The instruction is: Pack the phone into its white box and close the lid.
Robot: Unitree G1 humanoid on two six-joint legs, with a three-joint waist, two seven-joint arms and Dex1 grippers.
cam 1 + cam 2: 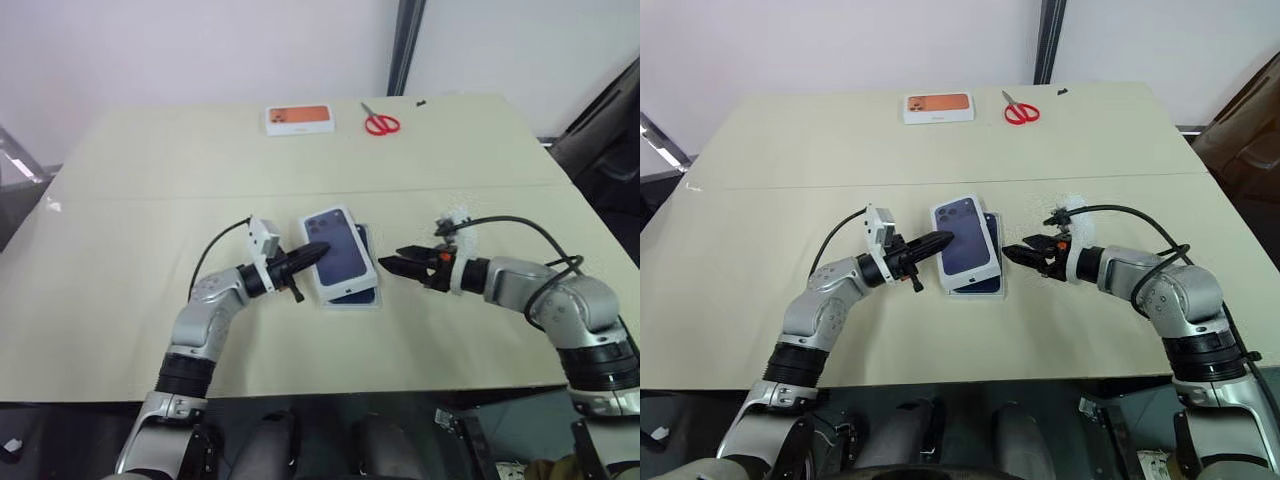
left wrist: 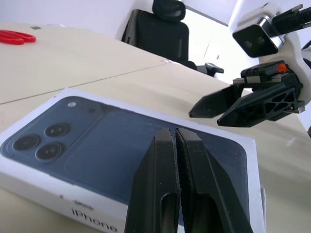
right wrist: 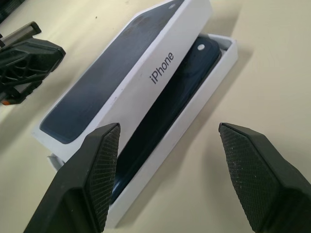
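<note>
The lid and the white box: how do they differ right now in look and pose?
The lid carries a dark blue phone print and iPhone lettering; the white box is plain outside. The lid lies askew on top, shifted sideways and not seated; the white box rests flat on the table. The lid faces print up, while the white box stands partly uncovered with the phone showing inside. Both are shallow white rectangles.

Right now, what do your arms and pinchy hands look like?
Both arms are silvery grey metal with black joints. The left gripper and right gripper each have two black pointed fingers with bumpy pads. A black cable loops to each wrist, beside a small white camera block.
</note>
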